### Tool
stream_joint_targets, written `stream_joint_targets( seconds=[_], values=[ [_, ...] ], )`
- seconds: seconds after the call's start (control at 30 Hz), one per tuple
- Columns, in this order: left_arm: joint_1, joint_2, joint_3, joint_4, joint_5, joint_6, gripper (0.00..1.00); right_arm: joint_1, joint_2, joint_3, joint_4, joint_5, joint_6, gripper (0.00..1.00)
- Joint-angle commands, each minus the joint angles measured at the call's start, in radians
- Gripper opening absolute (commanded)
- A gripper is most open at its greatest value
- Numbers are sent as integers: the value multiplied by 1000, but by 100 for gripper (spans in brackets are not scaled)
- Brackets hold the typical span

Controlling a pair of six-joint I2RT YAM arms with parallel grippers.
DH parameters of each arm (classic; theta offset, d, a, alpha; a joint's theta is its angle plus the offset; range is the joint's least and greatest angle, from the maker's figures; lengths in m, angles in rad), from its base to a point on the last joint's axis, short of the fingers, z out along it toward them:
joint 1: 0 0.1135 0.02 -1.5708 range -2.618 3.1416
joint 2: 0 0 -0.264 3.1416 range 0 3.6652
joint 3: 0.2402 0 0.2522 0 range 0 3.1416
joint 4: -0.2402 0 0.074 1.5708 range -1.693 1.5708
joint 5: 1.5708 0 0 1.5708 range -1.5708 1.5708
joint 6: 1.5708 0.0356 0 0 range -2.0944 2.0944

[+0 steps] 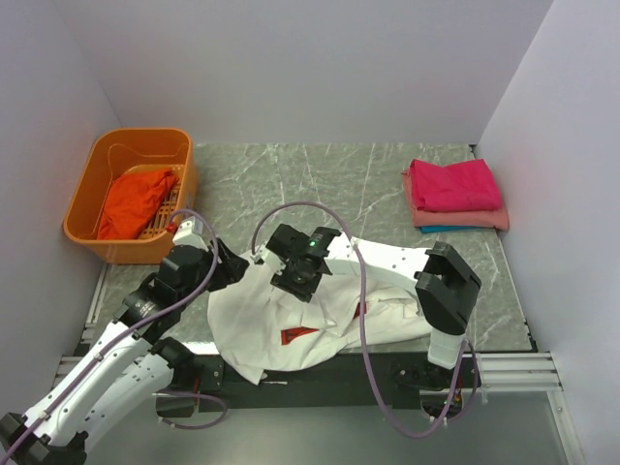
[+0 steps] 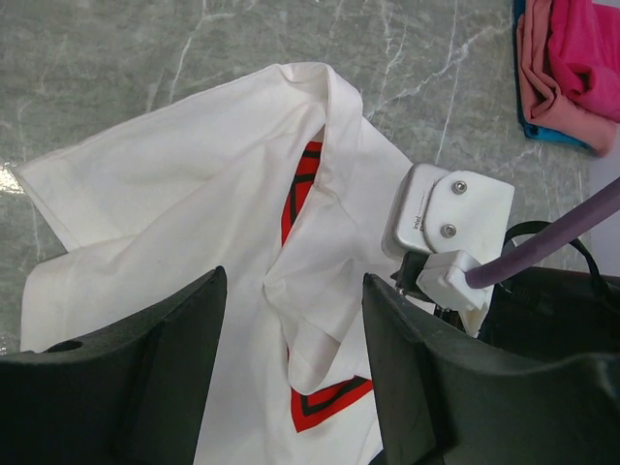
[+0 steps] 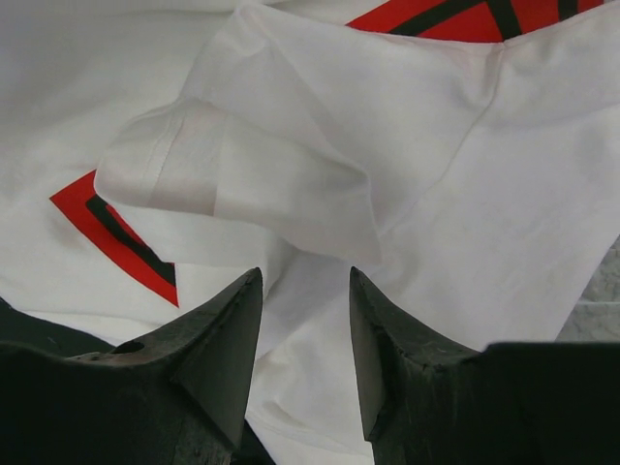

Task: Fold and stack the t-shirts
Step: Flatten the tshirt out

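I log a basket (image 1: 97, 155) far left on the table (image 1: 320, 174), one t-shirt (image 1: 136, 199) in it. Folded stack (image 1: 453, 189) far right; crumpled t-shirt (image 1: 252, 320) at the near edge, centre, well apart from both.

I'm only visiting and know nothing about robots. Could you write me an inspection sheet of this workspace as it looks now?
Surface: grey marbled table.
Job's things: white t-shirt crumpled near the arms, unfolded; magenta shirt folded atop a pink shirt at far right, blue edge beneath; orange-red shirt in the basket.
Clutter: orange basket, far left.
Grippers: left claw open over the white t-shirt; right claw open, close above it.
Cables: purple cables loop over the white t-shirt.
Surroundings: plain pale walls on three sides.
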Motion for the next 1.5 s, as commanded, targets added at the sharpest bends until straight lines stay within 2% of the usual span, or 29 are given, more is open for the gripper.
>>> stream_joint_targets(
  seconds=[0.0,0.2,0.27,0.3,0.33,0.4,0.5,0.53,0.57,0.7,0.8,0.9,0.97,1.03,1.1,1.23,1.33,1.47],
  values=[
    [6,-12,11,8,-18,-8,63,21,16,43,-9,47,26,48],
    [4,-19,10,6,-19,-11,63,24,54,54,-12,38,33,48],
    [6,-18,13,6,-22,-10,63,26,62,57,-15,48,33,44],
    [6,-18,13,3,-24,-10,63,26,60,57,-15,55,33,40],
    [6,-18,13,5,-26,-8,63,26,54,57,-12,59,33,28],
    [6,-18,11,6,-26,-10,63,26,24,60,-8,91,24,16],
    [6,-12,8,15,-27,-8,63,7,-33,85,-11,137,1,10],
    [6,-4,5,23,-29,-5,63,-34,-48,103,-20,133,-2,3],
    [6,1,7,29,-29,-5,64,-57,-71,112,-24,125,-11,1],
    [8,51,1,90,-44,4,66,-229,-144,113,-14,52,-71,0],
    [29,145,4,156,-41,16,70,-368,-205,67,23,-20,-193,0],
    [105,298,31,199,0,35,71,-522,-263,-15,138,-89,-288,0],
    [181,404,47,226,42,53,69,-589,-256,-29,225,-79,-315,0],
    [230,473,64,247,65,65,65,-703,-219,31,271,-77,-309,0],
    [245,502,71,247,54,74,63,-793,-149,82,296,-94,-296,0],
    [276,556,77,233,-24,90,61,-849,-30,223,298,-146,-309,0],
    [294,606,80,206,-71,88,55,-850,30,260,286,-183,-296,0],
    [304,657,79,160,-119,53,54,-850,60,264,301,-215,-275,0]
  ],
)
